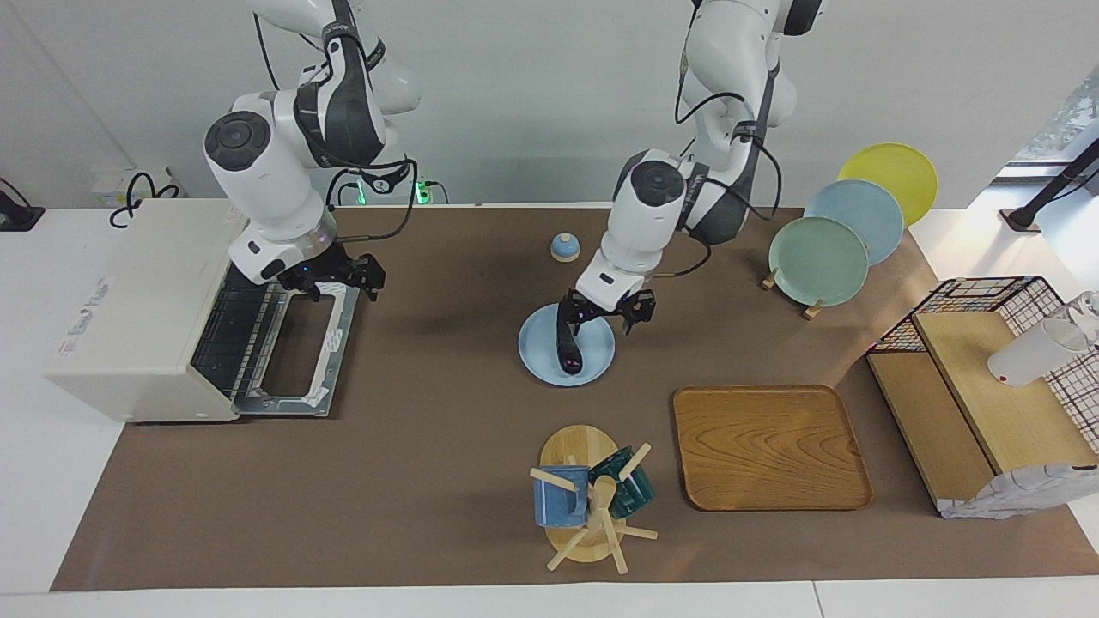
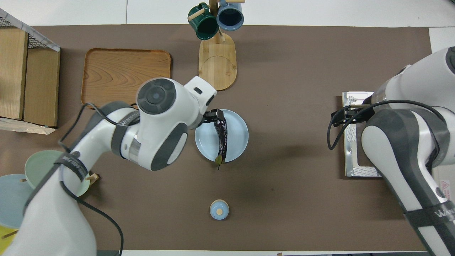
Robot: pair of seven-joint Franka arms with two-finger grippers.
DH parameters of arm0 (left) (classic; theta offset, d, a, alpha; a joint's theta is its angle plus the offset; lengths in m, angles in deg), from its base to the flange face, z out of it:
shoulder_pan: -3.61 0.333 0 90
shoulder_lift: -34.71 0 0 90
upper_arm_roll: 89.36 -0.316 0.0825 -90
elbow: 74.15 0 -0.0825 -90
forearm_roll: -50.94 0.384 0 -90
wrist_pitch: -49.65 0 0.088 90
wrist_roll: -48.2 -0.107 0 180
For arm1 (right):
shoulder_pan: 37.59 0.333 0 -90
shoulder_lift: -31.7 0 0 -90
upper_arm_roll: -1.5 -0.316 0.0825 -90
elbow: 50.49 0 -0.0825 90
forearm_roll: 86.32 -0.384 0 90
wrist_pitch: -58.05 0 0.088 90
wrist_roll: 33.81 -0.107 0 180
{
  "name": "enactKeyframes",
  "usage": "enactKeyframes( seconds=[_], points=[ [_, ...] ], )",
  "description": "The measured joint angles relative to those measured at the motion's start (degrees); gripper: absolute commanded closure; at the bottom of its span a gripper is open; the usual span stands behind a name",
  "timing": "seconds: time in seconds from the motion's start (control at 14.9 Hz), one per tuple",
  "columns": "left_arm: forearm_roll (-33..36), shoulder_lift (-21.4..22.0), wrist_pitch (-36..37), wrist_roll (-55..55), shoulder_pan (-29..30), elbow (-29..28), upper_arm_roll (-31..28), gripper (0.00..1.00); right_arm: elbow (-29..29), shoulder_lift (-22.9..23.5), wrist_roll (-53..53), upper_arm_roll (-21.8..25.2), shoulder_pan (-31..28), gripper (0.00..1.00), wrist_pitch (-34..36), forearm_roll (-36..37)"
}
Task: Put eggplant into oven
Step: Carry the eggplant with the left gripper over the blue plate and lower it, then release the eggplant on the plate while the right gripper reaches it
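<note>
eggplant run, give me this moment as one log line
eggplant: on blue plate, unheld | oven: door down | left claw: open, over plate | right claw: open, over oven door

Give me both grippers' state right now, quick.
Left gripper: open, empty, over the light blue plate beside the eggplant.
Right gripper: open, empty, over the oven's lowered door.

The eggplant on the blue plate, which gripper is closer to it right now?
Left. The left gripper hangs open right beside the eggplant, over the edge of its blue plate. The right gripper is open over the oven door.
</note>
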Motion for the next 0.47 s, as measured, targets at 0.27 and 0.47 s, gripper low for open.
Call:
enactKeyframes(
  seconds=[0.27,0.47],
  points=[
    [0.33,1.68,9.92,-10.46,9.65,7.59,-0.33,0.00,0.26,1.43,-6.07,-7.60,2.20,0.00,-6.61,-1.24],
    [2.39,2.94,12.91,-16.60,14.40,8.63,-0.38,0.00,4.75,6.52,-18.20,-9.28,11.73,0.00,-11.22,-1.03]
  ],
)
